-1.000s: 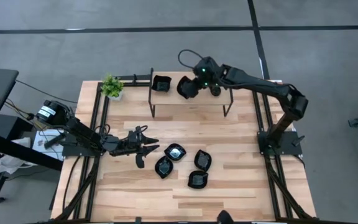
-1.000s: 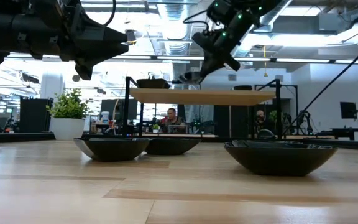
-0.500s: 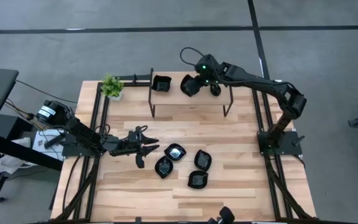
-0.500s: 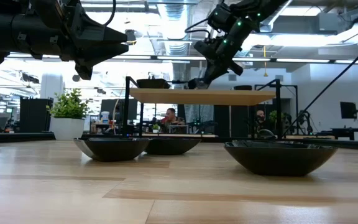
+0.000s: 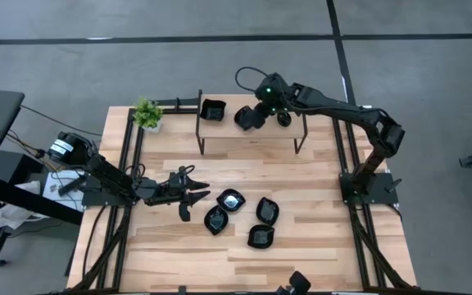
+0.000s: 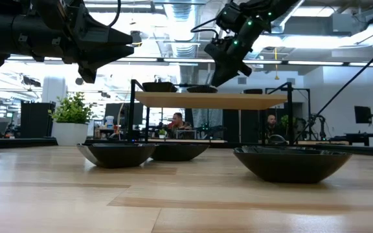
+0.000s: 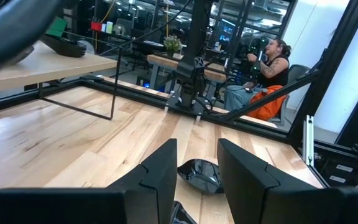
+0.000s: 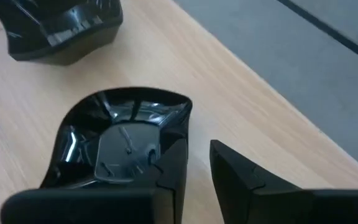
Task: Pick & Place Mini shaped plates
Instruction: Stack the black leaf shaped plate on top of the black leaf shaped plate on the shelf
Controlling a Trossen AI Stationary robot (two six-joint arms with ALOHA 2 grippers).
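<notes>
While the right gripper [image 5: 255, 115] is hovering over the raised shelf [image 5: 252, 131], its fingers are standing apart, one seemingly inside a black dish [image 8: 126, 140]; a square dish [image 5: 212, 109] is sitting nearby. Left gripper [image 5: 197, 195] is waiting open by four dishes [image 5: 244, 217].

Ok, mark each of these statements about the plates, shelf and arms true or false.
1. Two plates sit on the raised shelf. True: a square plate and a second plate.
2. Six plates lie on the table. False: four plates lie there.
3. The right tool is over the shelf. True.
4. The potted plant stands on the shelf. False: it stands on the table's corner beside it.
5. The left tool holds a plate. False: it is empty.
</notes>
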